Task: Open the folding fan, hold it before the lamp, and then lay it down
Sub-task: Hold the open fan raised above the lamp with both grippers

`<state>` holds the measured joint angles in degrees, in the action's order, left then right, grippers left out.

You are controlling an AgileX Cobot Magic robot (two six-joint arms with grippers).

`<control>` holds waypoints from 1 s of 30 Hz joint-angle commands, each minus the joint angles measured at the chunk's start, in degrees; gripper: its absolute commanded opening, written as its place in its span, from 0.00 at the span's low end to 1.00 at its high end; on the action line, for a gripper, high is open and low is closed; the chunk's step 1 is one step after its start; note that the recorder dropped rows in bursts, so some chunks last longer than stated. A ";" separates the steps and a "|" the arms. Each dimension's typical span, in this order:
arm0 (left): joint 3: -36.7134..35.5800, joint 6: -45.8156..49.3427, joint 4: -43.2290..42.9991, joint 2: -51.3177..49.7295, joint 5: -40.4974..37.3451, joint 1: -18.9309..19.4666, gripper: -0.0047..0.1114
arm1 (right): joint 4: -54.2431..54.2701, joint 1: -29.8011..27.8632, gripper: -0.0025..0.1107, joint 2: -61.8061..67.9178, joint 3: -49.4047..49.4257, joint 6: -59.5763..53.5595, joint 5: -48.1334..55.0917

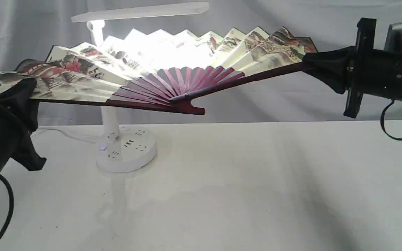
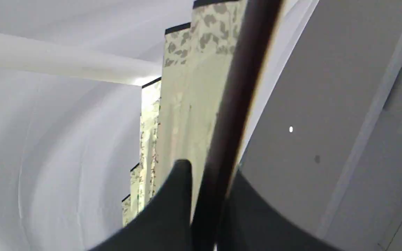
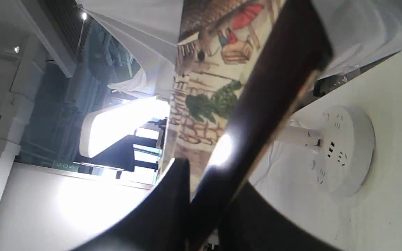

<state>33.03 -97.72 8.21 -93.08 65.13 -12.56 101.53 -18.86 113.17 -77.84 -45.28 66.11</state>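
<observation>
At the left, the left gripper (image 1: 21, 92) is clamped on one outer guard rib of the folding fan (image 1: 183, 78), its dark padded fingers pinching the maroon wood near the end of the leaf. From there the fan spreads fully open, held in the air well above the table (image 1: 257, 181) and in front of the lamp (image 1: 110, 120). The lamp's lit head glows through the middle pleats (the painting washes out to white there). The pivot hangs low at the centre, with the ribs fanning up from it. At the right, the right gripper (image 1: 318, 64) is closed on the other guard rib in the same way.

The fan looks light, but the paper leaf is thin and would likely crease or tear if squeezed or overstretched. The two stiff wooden guards are the sound places to hold it. To lay it down, I judge both ends should descend together, so the pleats neither buckle nor strain.
</observation>
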 commanded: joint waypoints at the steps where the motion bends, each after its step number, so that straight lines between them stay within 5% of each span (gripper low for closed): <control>1: 0.48 -4.14 4.95 1.42 4.83 0.61 0.04 | -1.58 0.08 0.02 -2.36 -0.26 -3.74 -2.80; 30: 0.48 -5.94 5.09 1.42 4.83 0.61 0.04 | -1.58 0.08 0.02 -4.25 -0.26 -3.37 -1.51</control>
<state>33.03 -99.58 8.61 -92.91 65.78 -12.56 101.53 -18.86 109.29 -77.84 -45.28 64.85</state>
